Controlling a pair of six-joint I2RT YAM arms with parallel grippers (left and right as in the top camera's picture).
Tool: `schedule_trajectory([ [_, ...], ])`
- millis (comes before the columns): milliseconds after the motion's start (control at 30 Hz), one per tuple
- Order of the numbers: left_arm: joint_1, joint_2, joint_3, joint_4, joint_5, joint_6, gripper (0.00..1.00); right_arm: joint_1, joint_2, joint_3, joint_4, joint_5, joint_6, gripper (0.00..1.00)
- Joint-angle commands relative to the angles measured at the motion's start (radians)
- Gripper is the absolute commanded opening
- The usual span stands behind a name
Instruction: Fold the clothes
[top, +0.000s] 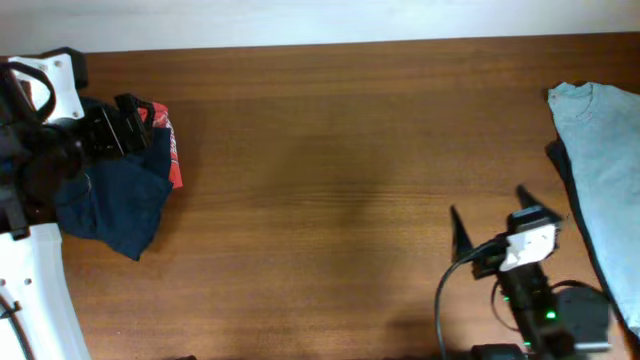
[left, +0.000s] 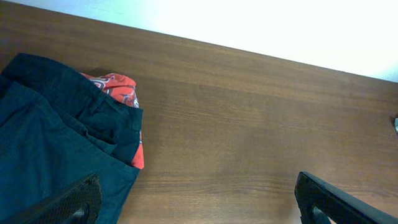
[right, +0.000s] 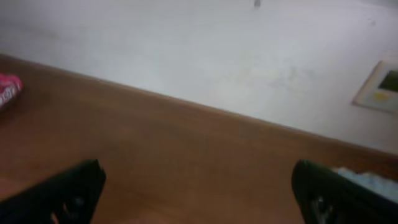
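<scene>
The clothes are a dark navy-blue garment, lying crumpled at the table's far left. In the left wrist view it fills the left side. It partly covers a red shirt with white print, which also shows in the left wrist view. My left gripper is open and empty above these two. In its own view the left finger is over the navy cloth and the right finger over bare wood. My right gripper is open and empty over bare wood at the front right, as its own view also shows.
A pale grey-blue T-shirt lies at the table's right edge, with a dark cloth edge beside it; a corner shows in the right wrist view. The wooden table ends at a white wall at the back. The left arm's white base stands front left.
</scene>
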Motion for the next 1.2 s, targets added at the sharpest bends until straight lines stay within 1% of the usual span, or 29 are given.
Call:
schedule_trajectory([
  [0,0.003,-0.008,0.009,-0.001,0.011,-0.009,0.99,-0.01,-0.114,-0.148,0.022,-0.022,-0.006,0.99],
  [100,0.003,-0.008,0.009,-0.001,0.011,-0.009,0.99,-0.01,-0.193,-0.249,0.044,-0.022,-0.003,0.99],
  [200,0.003,-0.008,0.009,-0.001,0.011,-0.009,0.99,-0.01,-0.241,-0.319,0.052,0.027,0.091,0.99],
  [467,0.003,-0.008,0.009,-0.001,0.011,-0.009,0.99,-0.014,-0.24,-0.415,0.171,0.101,0.103,0.99],
  [567,0.003,-0.008,0.009,-0.001,0.011,-0.009,0.99,-0.015,-0.24,-0.467,0.26,0.114,0.102,0.99],
  [767,0.003,-0.008,0.009,-0.001,0.011,-0.009,0.99,-0.015,-0.24,-0.467,0.276,0.139,0.103,0.99],
  [867,0.003,-0.008,0.009,-0.001,0.011,-0.009,0.99,-0.015,-0.24,-0.467,0.217,0.143,0.103,0.99],
  [1167,0.003,-0.008,0.009,-0.001,0.011,-0.009,0.99,-0.014,-0.24,-0.467,0.218,0.136,0.103,0.99],
])
